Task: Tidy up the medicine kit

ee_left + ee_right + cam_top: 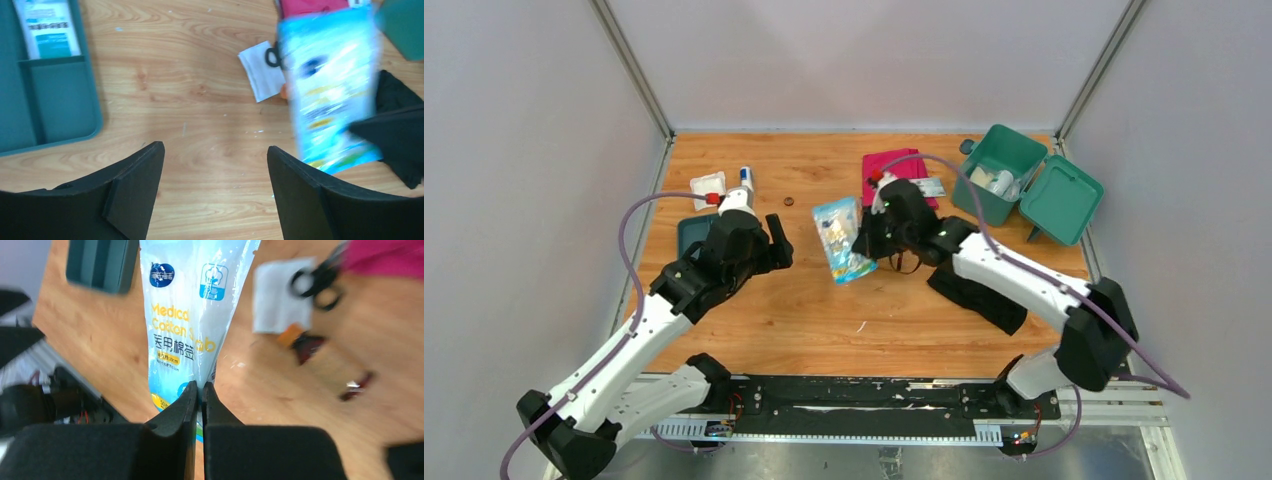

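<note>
Teal kit stood open at the table's far right edge, lid flung outward, well apart from my right gripper, which pinched a swab bag mid-table (bound for the kit, I judged). Left wrist: my left gripper gaped over bare wood, tray off to its side. Right wrist: jaws clamped the bag's lower edge, wood beyond.

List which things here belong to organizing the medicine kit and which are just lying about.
Job: open medicine kit; cotton swab pack pinched in right gripper; scissors; white pad; teal tray.
Probably idle: pink cloth; black cloth.
</note>
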### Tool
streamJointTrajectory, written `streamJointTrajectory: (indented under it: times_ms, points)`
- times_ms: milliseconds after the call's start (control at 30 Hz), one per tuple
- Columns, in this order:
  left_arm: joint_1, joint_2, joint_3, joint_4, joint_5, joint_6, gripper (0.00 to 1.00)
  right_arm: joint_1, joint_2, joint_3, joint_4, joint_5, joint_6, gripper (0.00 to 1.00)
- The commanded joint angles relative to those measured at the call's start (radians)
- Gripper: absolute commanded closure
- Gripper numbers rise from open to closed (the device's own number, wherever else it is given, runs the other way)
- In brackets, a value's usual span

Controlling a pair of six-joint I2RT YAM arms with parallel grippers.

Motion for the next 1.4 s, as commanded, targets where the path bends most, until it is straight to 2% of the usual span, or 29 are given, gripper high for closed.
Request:
streamJointTrajectory:
  times_ms: [0,133,233,333,500,700,867,1100,1200,1367]
  points:
    - [0.004,-0.052,0.025,-0.146,-0.103,0.06,0.16,-0.161,-0.159,0.057,-0.127,0.171,-0.079,1.0]
    - [0.004,-0.085,0.036,-0.169,-0.129,0.094,0.09,-0.43,-0.249,0.067,-0.177,0.263,-0.042,1.0]
    - [0.005,-0.076,0.061,-0.194,-0.159,0.132,0.08,-0.577,-0.25,0.088,-0.177,0.351,-0.013,1.0]
    - [0.004,-0.059,0.076,-0.2,-0.184,0.181,0.07,-0.695,-0.195,0.135,-0.176,0.39,0.024,1.0]
    - [0.004,-0.017,0.091,-0.2,-0.253,0.248,0.07,-0.853,-0.001,0.267,-0.174,0.325,0.093,1.0]
    - [0.004,0.034,0.084,-0.191,-0.294,0.3,0.06,-0.929,0.216,0.417,-0.176,0.242,0.106,1.0]
    - [0.004,0.067,0.065,-0.159,-0.286,0.314,0.05,-0.944,0.37,0.526,-0.186,0.168,0.109,1.0]
    - [0.005,0.092,0.061,-0.153,-0.294,0.324,0.05,-0.936,0.462,0.558,-0.19,0.066,0.139,1.0]
    - [0.007,0.094,0.061,-0.153,-0.295,0.325,0.04,-0.928,0.464,0.545,-0.19,0.063,0.143,0.88]
    - [0.007,0.092,0.06,-0.158,-0.292,0.317,0.04,-0.924,0.439,0.562,-0.224,0.118,0.114,0.54]
